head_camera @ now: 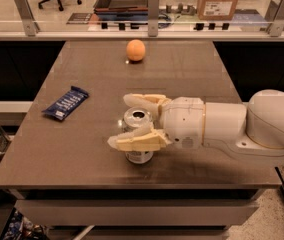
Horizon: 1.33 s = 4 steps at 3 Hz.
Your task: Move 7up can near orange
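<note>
The 7up can (138, 118) stands upright, long axis vertical, silver top and pull-tab opening facing up, on the near middle of the table (182, 69). The gripper (121, 120) reaches in from the right, its 2 fingers spread either side of the can (label unreadable). The orange (136, 50) sits well apart at the far edge. 1 blue wrapper (66, 103) lies left.

Nothing readable here tbh. The blue snack wrapper (66, 103) has white print and the cardboard box (221, 1) has a white label, both illegible. The gripper (120, 121) is low over the worktop (182, 69), jaws spread either side of the 7up can (138, 118).
</note>
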{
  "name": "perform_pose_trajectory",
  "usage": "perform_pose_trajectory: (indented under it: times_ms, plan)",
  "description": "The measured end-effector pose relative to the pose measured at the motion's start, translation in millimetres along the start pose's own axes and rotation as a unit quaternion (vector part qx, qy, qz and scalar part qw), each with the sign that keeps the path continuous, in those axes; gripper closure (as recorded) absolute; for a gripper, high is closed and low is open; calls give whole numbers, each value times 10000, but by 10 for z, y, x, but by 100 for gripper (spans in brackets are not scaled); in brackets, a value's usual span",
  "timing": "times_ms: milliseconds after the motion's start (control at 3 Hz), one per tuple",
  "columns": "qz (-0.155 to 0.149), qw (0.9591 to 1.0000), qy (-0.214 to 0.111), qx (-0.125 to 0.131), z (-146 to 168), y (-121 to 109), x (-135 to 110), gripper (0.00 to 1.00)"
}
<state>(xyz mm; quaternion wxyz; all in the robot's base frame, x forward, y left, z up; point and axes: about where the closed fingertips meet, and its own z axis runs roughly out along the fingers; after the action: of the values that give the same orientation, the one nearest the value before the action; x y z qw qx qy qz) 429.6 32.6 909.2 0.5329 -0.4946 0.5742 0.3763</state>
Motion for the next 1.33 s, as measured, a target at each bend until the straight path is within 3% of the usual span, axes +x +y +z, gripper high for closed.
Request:
perform_pose_trajectory:
  times_ms: [667, 1000, 1333]
  plan:
    - [-33, 10000, 10, -34, 33, 28, -29, 87]
    - [-49, 10000, 15, -50, 49, 42, -42, 100]
    - [-67, 9999, 26, -78, 55, 27, -71, 100]
